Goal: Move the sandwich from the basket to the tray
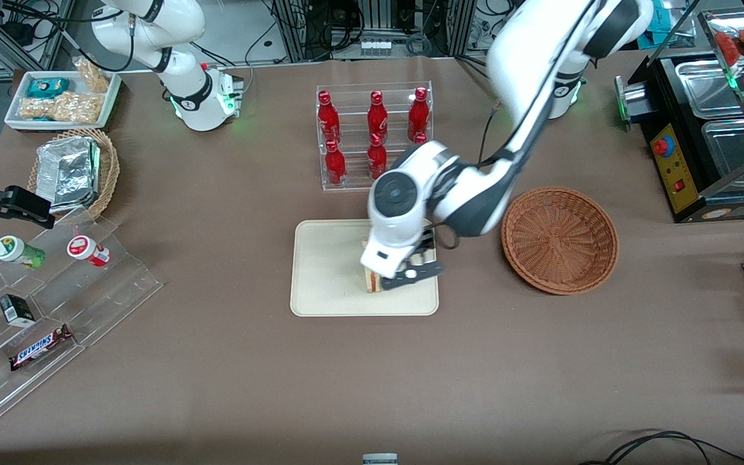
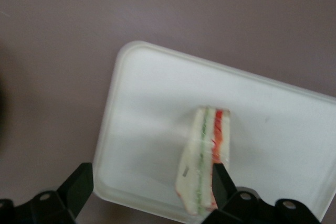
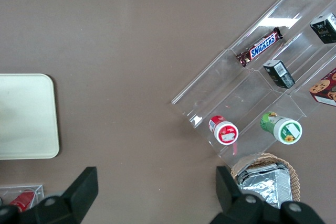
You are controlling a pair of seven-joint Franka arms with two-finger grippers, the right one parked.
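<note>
The sandwich (image 1: pixel 370 281) rests on the cream tray (image 1: pixel 320 271), in the half nearer the basket, with its red, orange and green layers showing. My left gripper (image 1: pixel 400 274) is moving well above it, open. In the left wrist view the gripper (image 2: pixel 150 181) spans wide over the tray (image 2: pixel 147 93). The sandwich (image 2: pixel 205 156) lies close beside one finger (image 2: pixel 220 179), the other finger stands far from it, and neither presses on it. The dark reddish-brown basket (image 1: pixel 559 239) sits beside the tray toward the working arm's end, with nothing in it.
A clear rack of red bottles (image 1: pixel 375 132) stands farther from the front camera than the tray. A clear tiered shelf with snacks (image 1: pixel 42 303), a tan basket with foil (image 1: pixel 75 171) and a white snack tray (image 1: pixel 62 97) lie toward the parked arm's end. A black appliance (image 1: pixel 701 129) stands at the working arm's end.
</note>
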